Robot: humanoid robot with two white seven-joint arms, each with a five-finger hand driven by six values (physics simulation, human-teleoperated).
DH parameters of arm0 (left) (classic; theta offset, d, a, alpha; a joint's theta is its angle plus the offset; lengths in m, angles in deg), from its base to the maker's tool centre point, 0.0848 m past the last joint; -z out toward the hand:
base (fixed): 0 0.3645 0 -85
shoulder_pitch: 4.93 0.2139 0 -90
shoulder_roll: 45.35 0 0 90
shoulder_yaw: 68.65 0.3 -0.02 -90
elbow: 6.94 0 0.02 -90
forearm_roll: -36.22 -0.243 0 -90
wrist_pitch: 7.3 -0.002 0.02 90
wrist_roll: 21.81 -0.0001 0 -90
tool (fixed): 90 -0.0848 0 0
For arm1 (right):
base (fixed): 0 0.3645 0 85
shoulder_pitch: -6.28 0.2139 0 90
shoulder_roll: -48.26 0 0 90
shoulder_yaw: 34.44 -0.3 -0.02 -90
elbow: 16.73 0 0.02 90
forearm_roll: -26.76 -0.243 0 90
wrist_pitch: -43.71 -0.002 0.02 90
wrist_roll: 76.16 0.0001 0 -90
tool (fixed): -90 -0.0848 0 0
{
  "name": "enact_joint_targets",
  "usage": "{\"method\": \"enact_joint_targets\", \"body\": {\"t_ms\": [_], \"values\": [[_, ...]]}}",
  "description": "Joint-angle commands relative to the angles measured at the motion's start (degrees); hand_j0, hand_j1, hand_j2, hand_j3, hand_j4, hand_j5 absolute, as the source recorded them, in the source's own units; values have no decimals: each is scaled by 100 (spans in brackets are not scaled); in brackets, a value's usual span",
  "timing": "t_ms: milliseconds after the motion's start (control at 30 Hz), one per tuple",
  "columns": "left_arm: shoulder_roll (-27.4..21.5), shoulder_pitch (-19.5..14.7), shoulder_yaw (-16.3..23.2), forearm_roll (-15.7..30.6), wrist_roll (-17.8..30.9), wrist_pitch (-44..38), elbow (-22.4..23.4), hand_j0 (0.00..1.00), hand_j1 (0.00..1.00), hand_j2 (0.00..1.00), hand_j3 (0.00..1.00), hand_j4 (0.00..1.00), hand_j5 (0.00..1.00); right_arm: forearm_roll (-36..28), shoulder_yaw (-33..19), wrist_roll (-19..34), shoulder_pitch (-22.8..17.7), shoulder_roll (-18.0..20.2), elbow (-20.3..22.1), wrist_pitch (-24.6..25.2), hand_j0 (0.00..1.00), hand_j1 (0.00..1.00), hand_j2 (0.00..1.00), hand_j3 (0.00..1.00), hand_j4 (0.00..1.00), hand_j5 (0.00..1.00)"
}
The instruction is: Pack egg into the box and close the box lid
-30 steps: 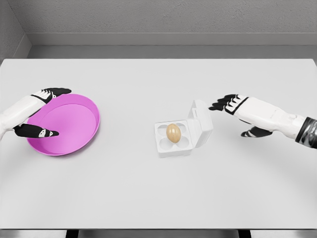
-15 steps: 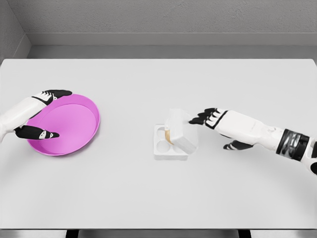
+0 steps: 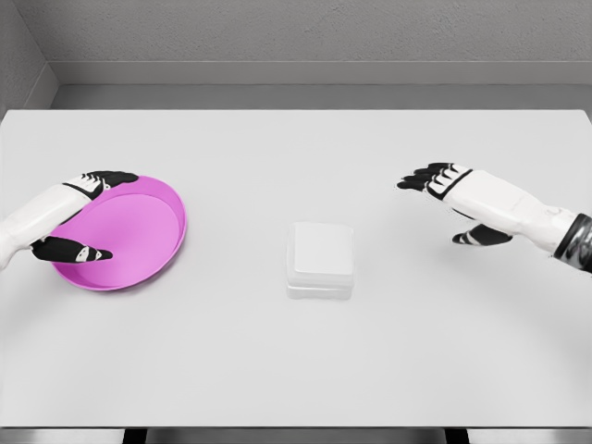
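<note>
The white egg box (image 3: 320,260) lies near the table's middle with its lid down flat. The egg is hidden inside it. My right hand (image 3: 442,198) hovers to the right of the box, well apart from it, fingers spread and holding nothing. At the left, my left hand (image 3: 81,213) rests over the rim of the pink bowl (image 3: 139,231), fingers relaxed, nothing in its grasp.
The pink bowl sits on the left part of the white table (image 3: 296,361). A grey wall runs behind the table's far edge.
The lid went from standing open, through half-tipped, to flat on the box, hiding the egg. My right hand pushed left to the lid, then pulled back up and right. Left hand barely moved.
</note>
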State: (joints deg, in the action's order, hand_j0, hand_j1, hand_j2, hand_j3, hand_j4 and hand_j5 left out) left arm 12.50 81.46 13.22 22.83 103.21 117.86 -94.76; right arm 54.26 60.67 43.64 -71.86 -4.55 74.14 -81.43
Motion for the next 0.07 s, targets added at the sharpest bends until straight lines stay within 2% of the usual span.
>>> {"method": "enact_joint_targets", "body": {"t_ms": [0,33], "values": [[-2,0,-4,38,-3,-16,-7,100,100,100,100,100,100,-34,-257,9,0,228,-359,14,100,100,100,100,100,100],[-2,0,-4,38,-3,-16,-7,100,100,100,100,100,100,-34,-283,9,0,228,-394,14,100,100,100,100,100,100]]}}
